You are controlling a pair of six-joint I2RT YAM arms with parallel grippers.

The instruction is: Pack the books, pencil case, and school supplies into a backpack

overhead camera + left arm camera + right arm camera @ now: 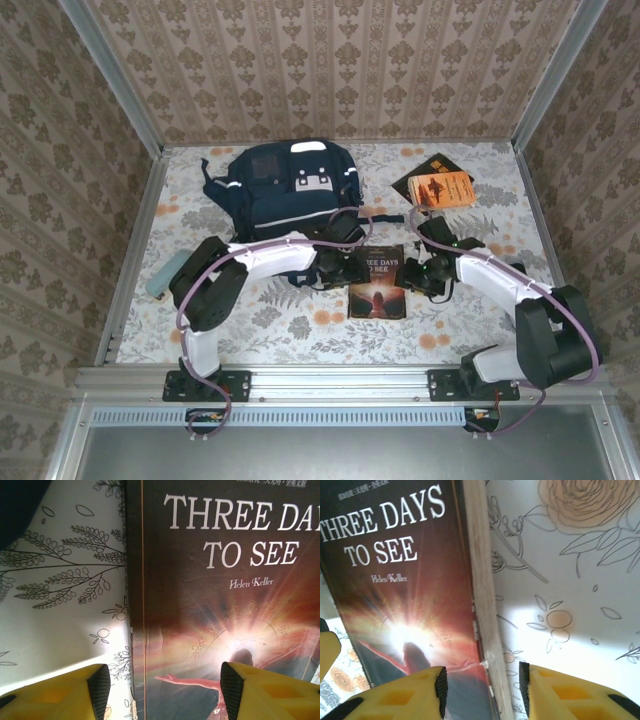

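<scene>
The dark reddish-brown book (377,282), titled "Three Days to See", lies flat on the table between the two arms. My left gripper (165,690) is open and straddles the spine edge of this book (225,580), one finger over the tablecloth and one over the cover. My right gripper (482,690) is open astride the page edge of the book (405,580). The navy backpack (290,190) lies at the back centre. The orange book (445,188) rests on the black book (418,180) at the back right. The mint pencil case (166,273) lies at the far left.
A floral tablecloth (300,325) covers the table, and patterned walls (330,70) enclose it on three sides. A metal rail (340,380) runs along the near edge by the arm bases. The backpack's dark corner (20,500) lies close to my left gripper.
</scene>
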